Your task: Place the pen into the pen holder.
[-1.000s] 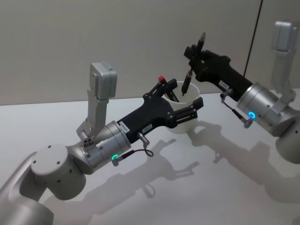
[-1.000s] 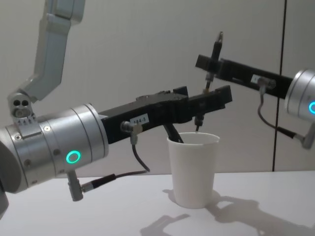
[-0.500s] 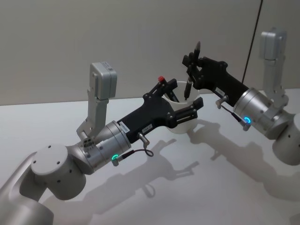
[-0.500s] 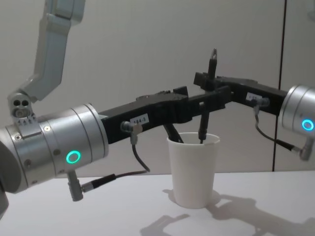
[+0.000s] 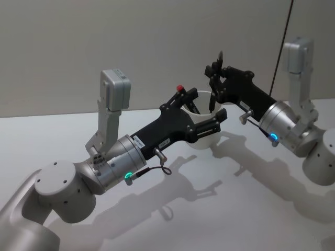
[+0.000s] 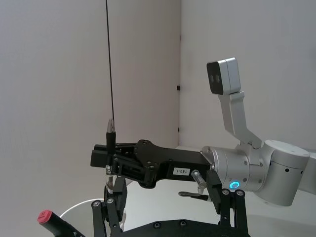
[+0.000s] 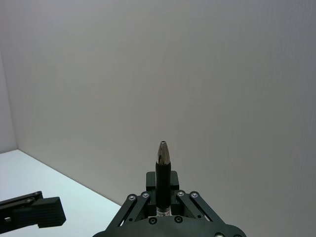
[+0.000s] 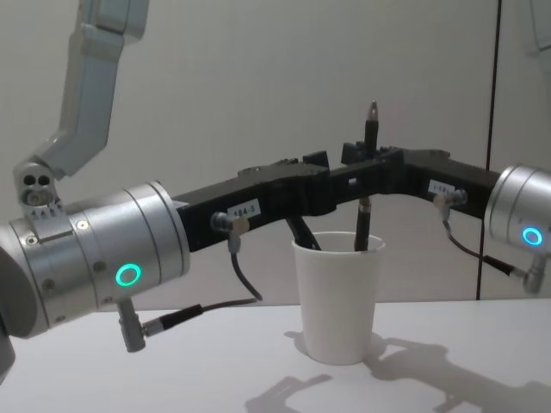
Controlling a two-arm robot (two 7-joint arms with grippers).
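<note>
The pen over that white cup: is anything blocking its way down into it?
Nothing visible blocks it. The right gripper holds the pen upright, its lower end already inside the cup. The left gripper stands open just above the cup's rim, and another pen with a red cap leans at the rim's far side, off its path.

**Pen lowered into the cup's mouth**

I see my right claw (image 5: 214, 73) clamped on the dark pen (image 5: 213, 91), held upright with its lower end inside the white pen holder (image 5: 203, 140). My left claw (image 5: 201, 112) stands open at the cup's rim, not gripping it. The cup stands toward the bench's (image 5: 251, 209) far edge.
</note>
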